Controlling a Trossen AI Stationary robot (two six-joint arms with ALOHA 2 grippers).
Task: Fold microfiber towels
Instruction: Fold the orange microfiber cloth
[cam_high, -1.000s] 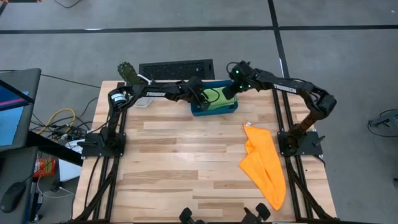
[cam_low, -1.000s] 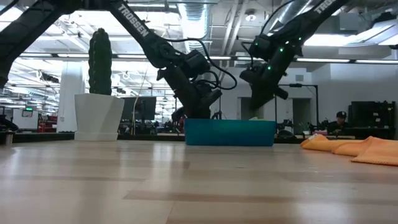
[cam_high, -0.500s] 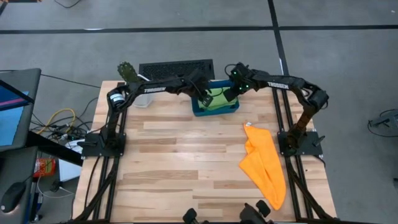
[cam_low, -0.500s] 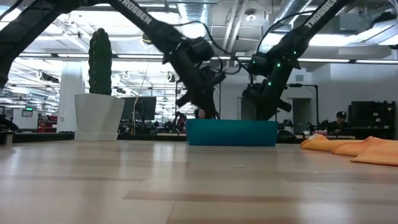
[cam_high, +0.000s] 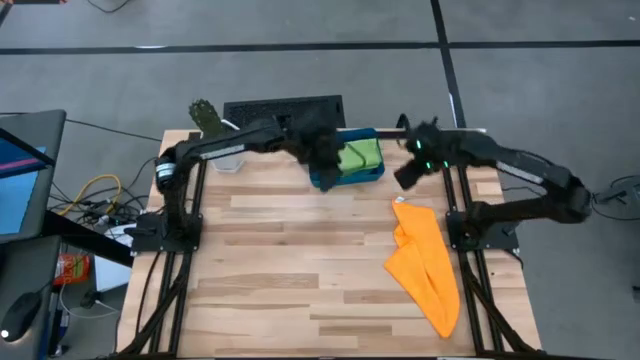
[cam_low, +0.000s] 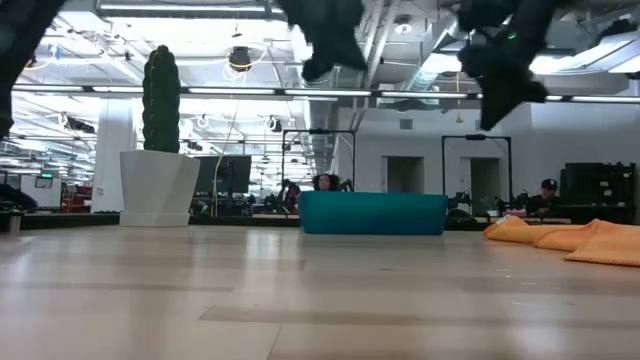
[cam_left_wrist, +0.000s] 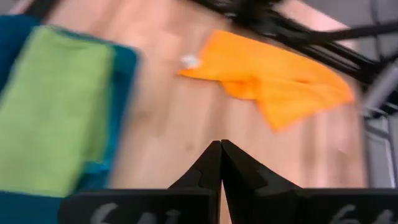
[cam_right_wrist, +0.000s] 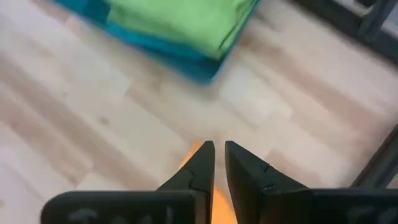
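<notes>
A folded green towel (cam_high: 360, 157) lies flat in the dark-blue tray (cam_high: 322, 181) at the table's far edge; it also shows in the left wrist view (cam_left_wrist: 50, 118) and the right wrist view (cam_right_wrist: 186, 22). An orange towel (cam_high: 425, 265) lies crumpled on the table's right side. My left gripper (cam_high: 325, 152) is shut and empty, high above the tray's left end (cam_low: 325, 40). My right gripper (cam_high: 405, 177) is slightly open and empty, raised between the tray and the orange towel's far end (cam_right_wrist: 219, 155). The light blue and yellow towels do not show.
A cactus in a white pot (cam_high: 207, 118) stands at the far left corner. A black keyboard (cam_high: 283, 108) lies beyond the far edge. Bare wood fills the table's middle and left. People sit far off in the room (cam_low: 548, 190).
Both grippers have risen out of the tray. My left gripper stays above the tray's left end. My right gripper has swung toward the table's right and near edge, over the orange towel's far end. The green towel stays flat in the tray.
</notes>
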